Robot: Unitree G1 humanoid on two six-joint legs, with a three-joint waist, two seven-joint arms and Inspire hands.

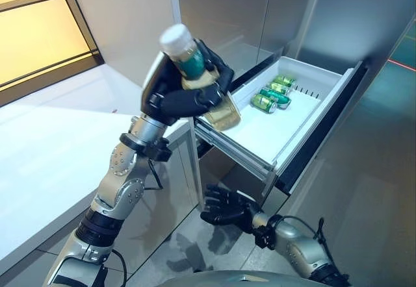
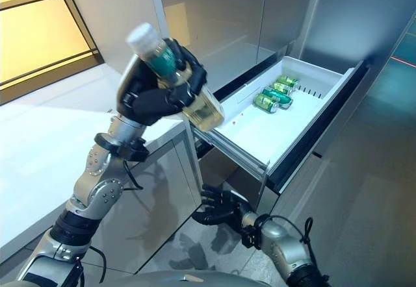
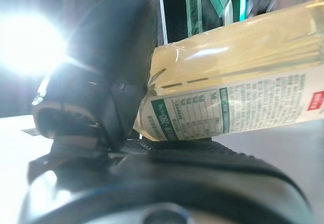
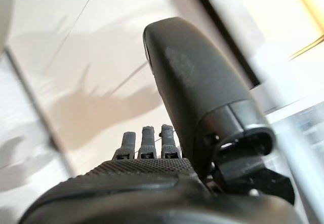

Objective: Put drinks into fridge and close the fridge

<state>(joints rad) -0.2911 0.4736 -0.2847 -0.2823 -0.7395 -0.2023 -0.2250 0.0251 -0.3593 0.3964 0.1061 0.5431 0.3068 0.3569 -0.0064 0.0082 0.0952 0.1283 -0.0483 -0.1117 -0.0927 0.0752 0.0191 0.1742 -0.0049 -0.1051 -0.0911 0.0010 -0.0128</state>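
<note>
My left hand [image 1: 185, 95] is shut on a bottle [image 1: 205, 82] of pale yellow drink with a white cap and green label. It holds the bottle tilted, cap up, its base over the near left corner of the open white fridge drawer [image 1: 279, 128]. The bottle also shows in the left wrist view [image 3: 238, 82], clamped between thumb and palm. Green cans [image 1: 273, 93] lie at the drawer's far end. My right hand [image 1: 227, 208] hangs low below the drawer front, fingers relaxed and empty; it also shows in the right wrist view [image 4: 197, 107].
A white counter [image 1: 58, 137] runs along the left, ending beside the drawer. Steel fridge doors [image 1: 260, 8] stand behind the drawer. The drawer's dark front panel [image 1: 325, 131] juts out to the right over a grey floor [image 1: 364, 196].
</note>
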